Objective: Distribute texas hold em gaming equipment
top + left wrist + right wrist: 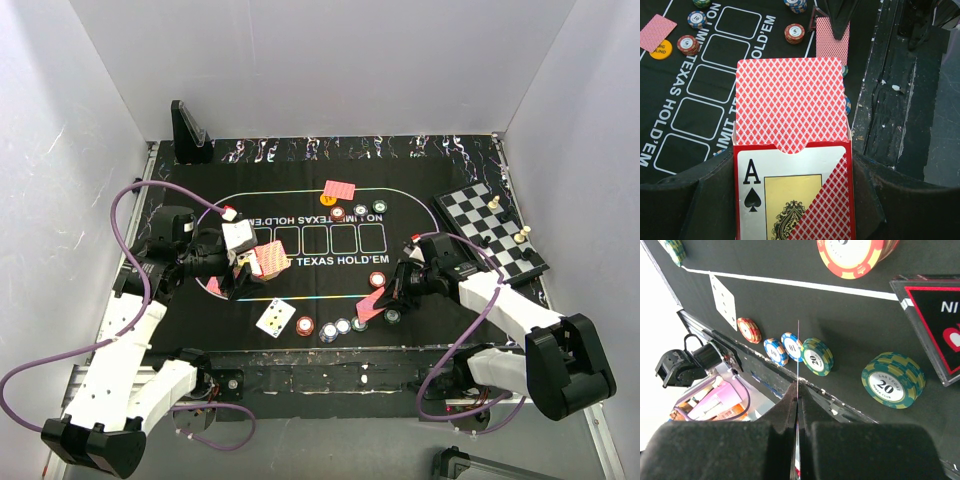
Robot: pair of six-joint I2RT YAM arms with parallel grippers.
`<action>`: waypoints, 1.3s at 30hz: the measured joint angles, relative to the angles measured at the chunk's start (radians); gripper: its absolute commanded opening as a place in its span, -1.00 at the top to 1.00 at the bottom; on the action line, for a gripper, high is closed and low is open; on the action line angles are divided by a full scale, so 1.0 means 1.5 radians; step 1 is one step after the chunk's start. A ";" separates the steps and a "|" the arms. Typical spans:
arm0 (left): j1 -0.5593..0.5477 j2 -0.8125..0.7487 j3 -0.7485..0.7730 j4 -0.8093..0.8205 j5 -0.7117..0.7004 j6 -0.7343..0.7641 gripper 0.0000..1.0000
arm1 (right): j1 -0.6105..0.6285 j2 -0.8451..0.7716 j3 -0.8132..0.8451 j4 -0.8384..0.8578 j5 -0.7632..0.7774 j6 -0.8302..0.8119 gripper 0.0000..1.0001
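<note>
While left gripper (pixel 790 210) clamps card box (pixel 830 200), right gripper (pixel 797 407) pinches single card (pixel 798 355) edge-on.

Table: dark scuffed tabletop (pixel 330 378), mostly covered.
Mat: black mat printed "NO LIMIT TEXAS HOLD'EM" (pixel 300 200), flat across the middle.
Board: black-and-white chequered chessboard (pixel 470 215), right rear, askew.
Stand: black wedge-shaped stand (pixel 188 135), left rear corner.
On the mat: face-up white playing card (pixel 276 317); red-backed playing card (pixel 339 190) with a yellow round marker (pixel 326 200) just beside it; row of round poker chips (pixel 330 328) near the front edge.
</note>
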 measured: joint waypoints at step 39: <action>0.000 0.004 0.000 -0.005 0.004 0.005 1.00 | -0.016 -0.026 0.032 -0.093 0.144 -0.031 -0.29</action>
